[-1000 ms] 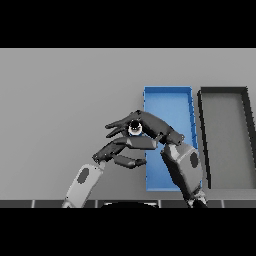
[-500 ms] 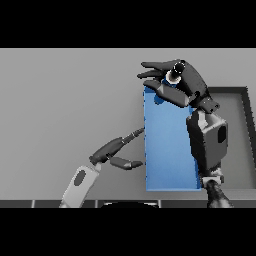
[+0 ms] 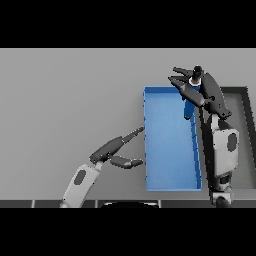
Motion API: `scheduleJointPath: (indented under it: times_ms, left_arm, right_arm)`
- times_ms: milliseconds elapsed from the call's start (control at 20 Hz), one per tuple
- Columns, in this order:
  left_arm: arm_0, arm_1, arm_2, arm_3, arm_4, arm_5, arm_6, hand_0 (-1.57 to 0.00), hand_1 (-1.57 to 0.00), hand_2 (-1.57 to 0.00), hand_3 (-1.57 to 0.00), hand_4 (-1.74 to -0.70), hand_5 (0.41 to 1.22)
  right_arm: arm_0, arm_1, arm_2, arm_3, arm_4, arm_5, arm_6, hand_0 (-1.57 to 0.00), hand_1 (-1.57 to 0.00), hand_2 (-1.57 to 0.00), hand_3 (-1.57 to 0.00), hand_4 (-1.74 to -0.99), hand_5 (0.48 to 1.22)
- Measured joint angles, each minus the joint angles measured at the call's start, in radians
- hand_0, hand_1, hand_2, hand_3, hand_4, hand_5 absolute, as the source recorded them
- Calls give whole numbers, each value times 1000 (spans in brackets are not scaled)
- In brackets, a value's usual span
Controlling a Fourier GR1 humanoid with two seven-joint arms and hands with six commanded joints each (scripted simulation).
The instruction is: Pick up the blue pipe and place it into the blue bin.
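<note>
The blue bin (image 3: pixel 170 150) lies right of the table's middle, long side running away from me. My right hand (image 3: pixel 206 92) hovers over the bin's far right corner, shut on the blue pipe (image 3: pixel 189 109). The pipe stands nearly upright. Its dark and white top end pokes out above the hand, and its blue lower part hangs down inside the bin by the right wall. My left hand (image 3: pixel 111 149) rests open just left of the bin's left wall, fingers pointing toward it and holding nothing.
A dark grey bin (image 3: pixel 244 130) sits directly right of the blue bin, partly hidden behind my right forearm (image 3: pixel 224 150). Grey tabletop (image 3: pixel 65 100) spreads to the left and far side.
My right hand carried the pipe from the middle of the bin's left side up and across to its far right corner. The pipe now hangs lower into the bin. The left hand stayed by the left wall.
</note>
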Motion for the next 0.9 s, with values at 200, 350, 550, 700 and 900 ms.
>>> scheduleJointPath:
  times_ms: [200, 350, 550, 700, 900]
  left_arm:
    - [15, 15, -8, -11, -22, 11, -45, 1, 1, 1, 1, -927, 464]
    - [4, 26, 7, -8, -19, 11, -40, 1, 1, 1, 1, -928, 467]
    - [-8, 20, 5, 13, -33, 22, -48, 1, 1, 1, 1, -923, 478]
    - [-5, 15, 2, 5, -33, 27, -38, 1, 1, 1, 1, -920, 484]
    - [-18, 16, 5, 19, -31, 20, -46, 1, 1, 1, 1, -919, 493]
  right_arm:
    - [143, -83, 84, 21, -6, -101, 0, -1571, -1571, -1571, -1571, -1500, 1221]
    - [218, -157, 163, 50, -54, -214, 0, -1571, -1571, -1571, -1571, -1499, 1221]
    - [269, -277, 317, 65, -198, -378, 0, -1571, -1571, -1571, -1257, -1546, 1221]
    - [275, -377, 453, 77, -339, -480, 0, -1571, -1571, -1571, -643, -1641, 1221]
    - [213, -497, 635, 115, -545, -646, 0, -1355, -1282, -1234, -364, -1553, 1154]
